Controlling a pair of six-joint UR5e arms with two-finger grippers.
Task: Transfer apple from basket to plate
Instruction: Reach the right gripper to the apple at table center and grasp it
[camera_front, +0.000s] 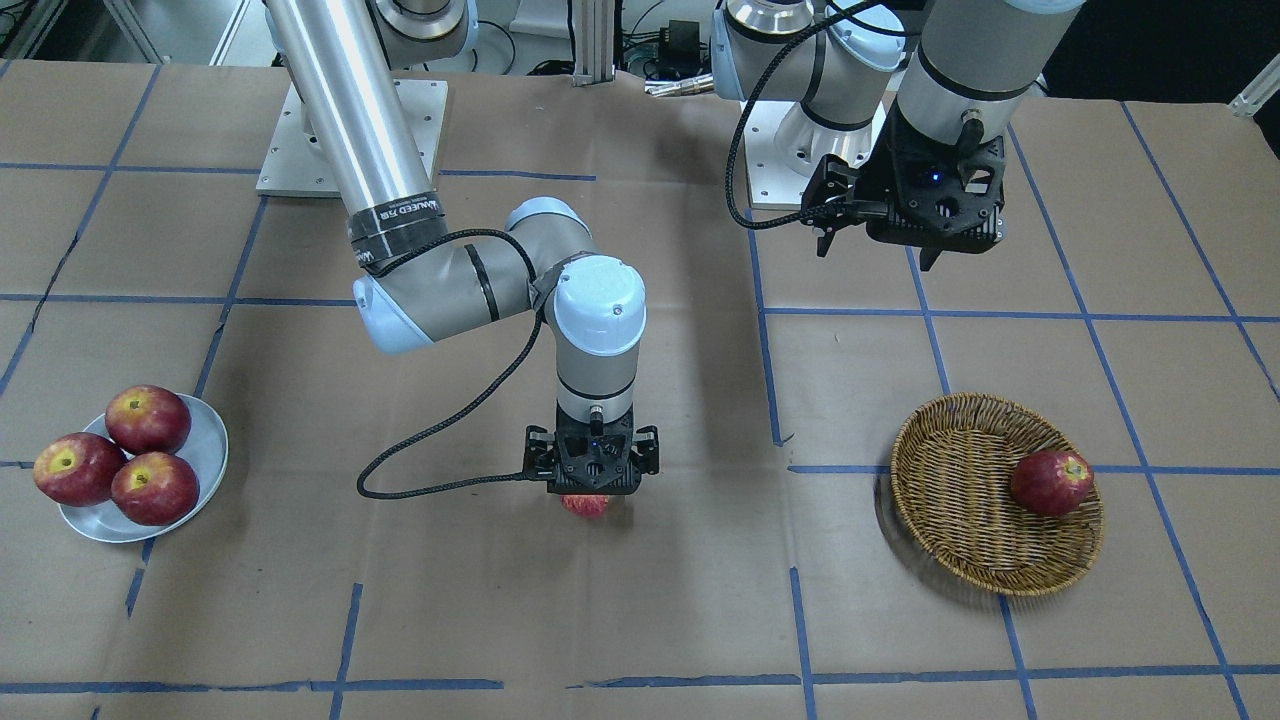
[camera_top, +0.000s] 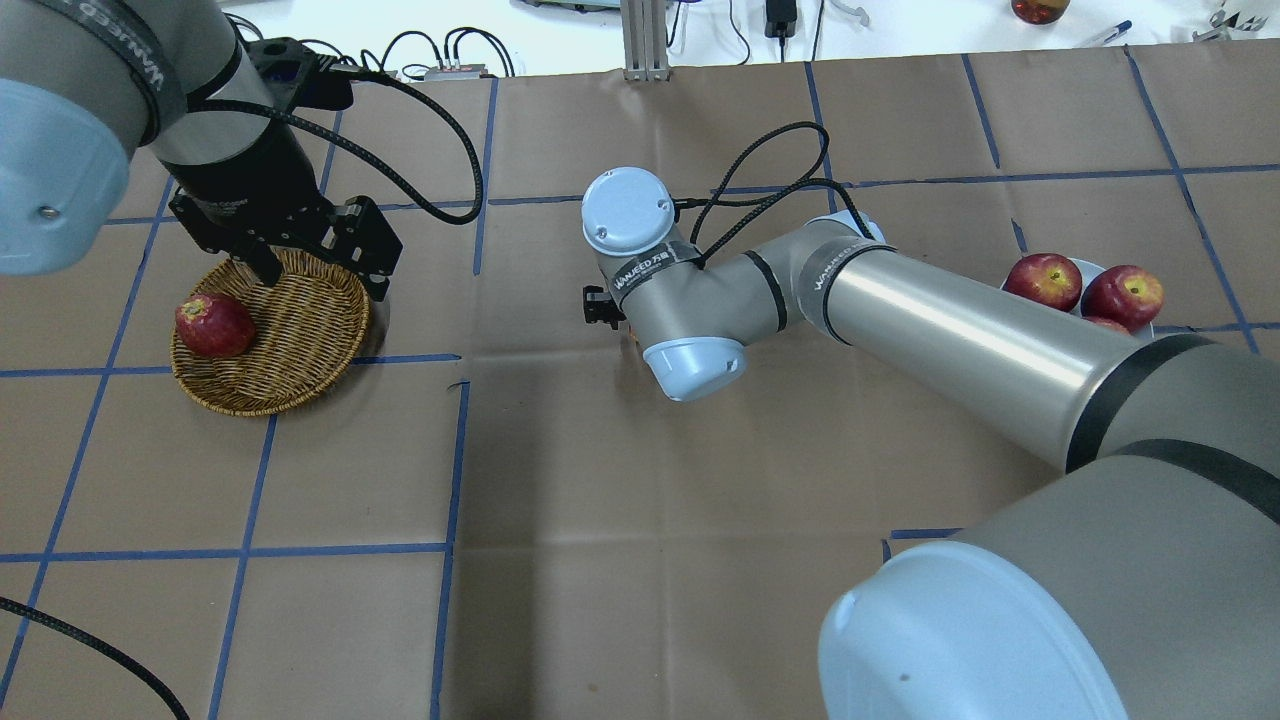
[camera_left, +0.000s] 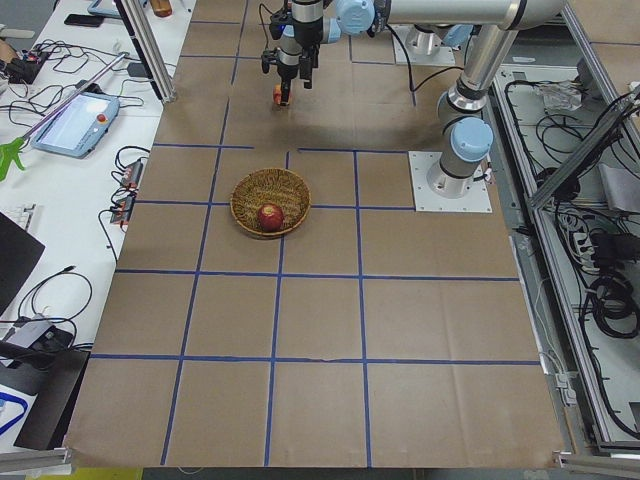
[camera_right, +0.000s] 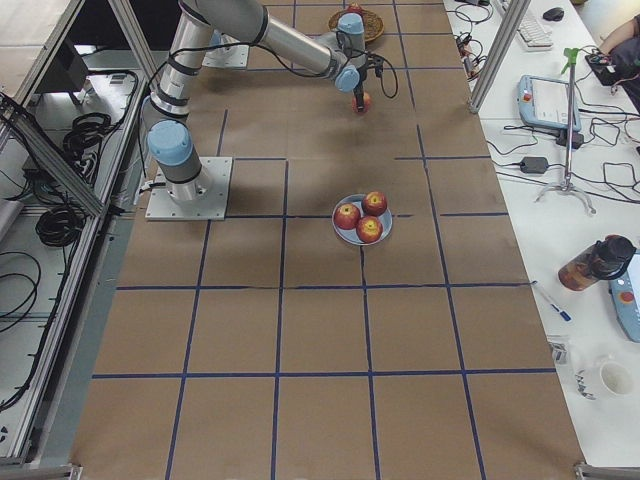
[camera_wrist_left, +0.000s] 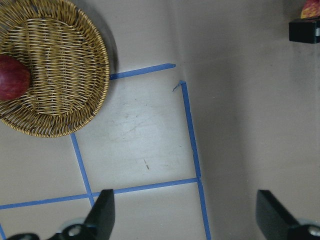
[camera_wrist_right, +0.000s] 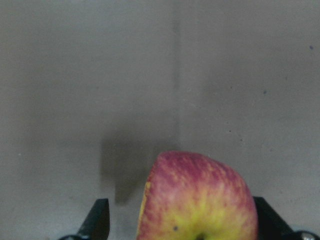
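Between the right gripper's (camera_front: 592, 488) fingers (camera_wrist_right: 100, 222) sits the apple (camera_wrist_right: 200, 200), not yet clamped with its yellow stem dip facing up toward the wrist camera. Its shadow falls offset on the table (camera_front: 640, 620), but it still rests on the surface.

From the wrist outward, the tool points straight down, the last link is upright, the elbow is folded beside it, and the long forearm reaches back to the base. The apple is out on the middle of the table, well apart from both the basket (camera_front: 960, 500) and the plate (camera_front: 205, 440).

I judge the carry to be still ahead: the pick is not yet done, nor the placing. The plate holds three apples (camera_front: 148, 418) that nearly fill it, so once the right gripper has closed on the apple, the next move calls for travel toward it on the robot's right and a careful choice of a free spot, lest the load knock the others or roll off the rim.

The left gripper (camera_wrist_left: 186, 215) hovers spread wide and empty near the basket, where one dark apple (camera_front: 1051, 482) lies.
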